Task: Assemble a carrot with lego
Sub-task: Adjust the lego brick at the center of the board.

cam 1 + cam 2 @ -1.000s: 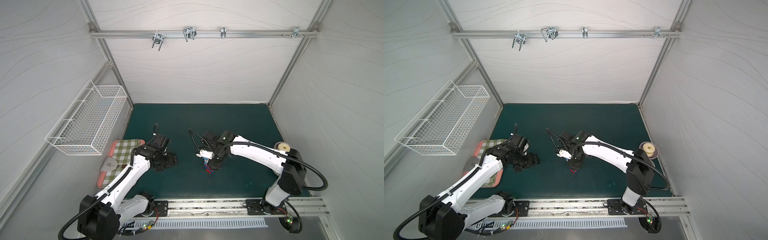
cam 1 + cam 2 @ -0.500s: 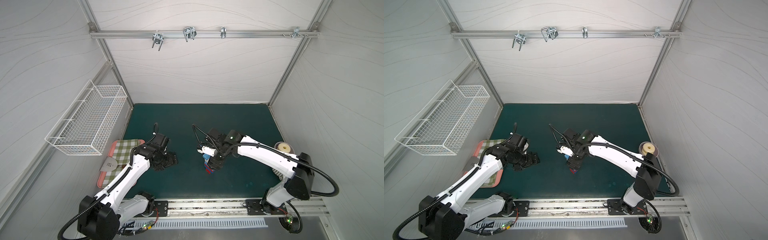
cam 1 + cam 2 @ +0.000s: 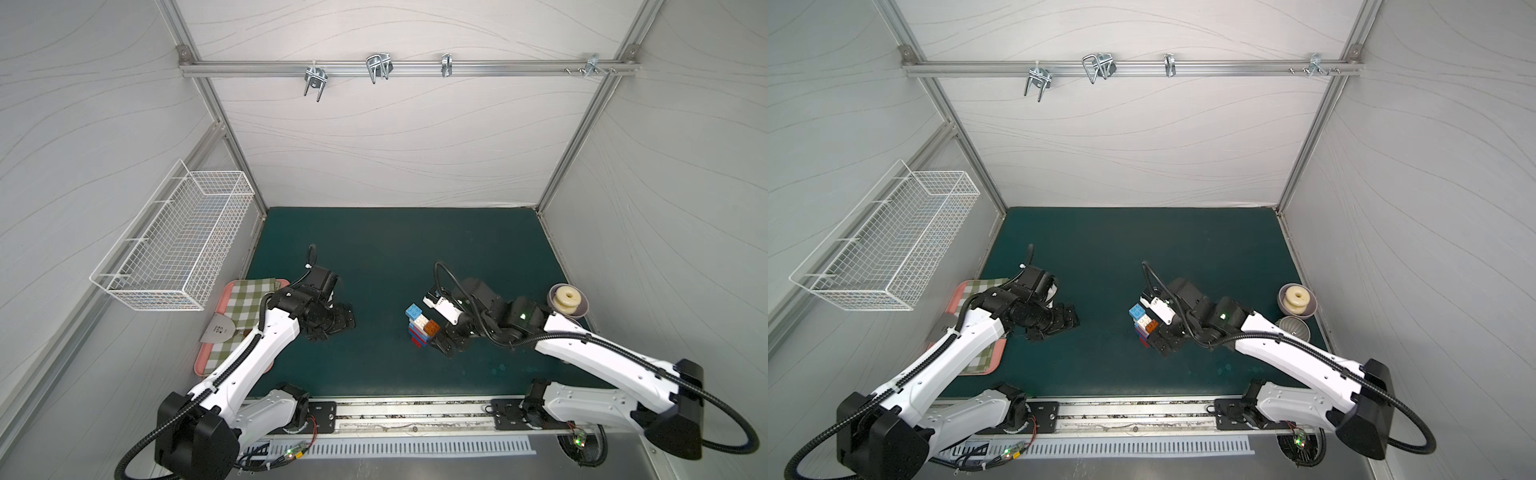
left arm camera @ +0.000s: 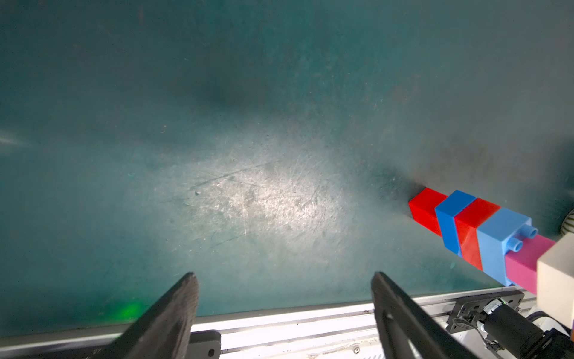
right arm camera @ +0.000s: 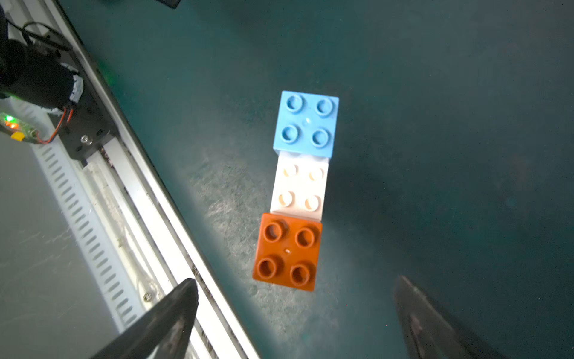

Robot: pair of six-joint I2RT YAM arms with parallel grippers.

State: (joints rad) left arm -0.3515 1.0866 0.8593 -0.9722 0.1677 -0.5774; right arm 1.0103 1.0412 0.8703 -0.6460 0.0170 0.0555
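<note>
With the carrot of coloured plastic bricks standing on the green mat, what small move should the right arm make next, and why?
Probably raise the right gripper straight up and away: its jaws are open, and the upright plastic-brick carrot stands free, seemingly complete.

A white wire basket (image 3: 178, 245) hangs on the left wall. Below it a pink tray (image 3: 199, 361) carries a green checked cloth (image 3: 249, 297) and a grey metal piece (image 3: 218, 331). At the right edge a bowl (image 3: 583, 309) holds a cream ring (image 3: 567, 298), a ribbed grey bowl (image 3: 1293, 331) just beside it.
</note>
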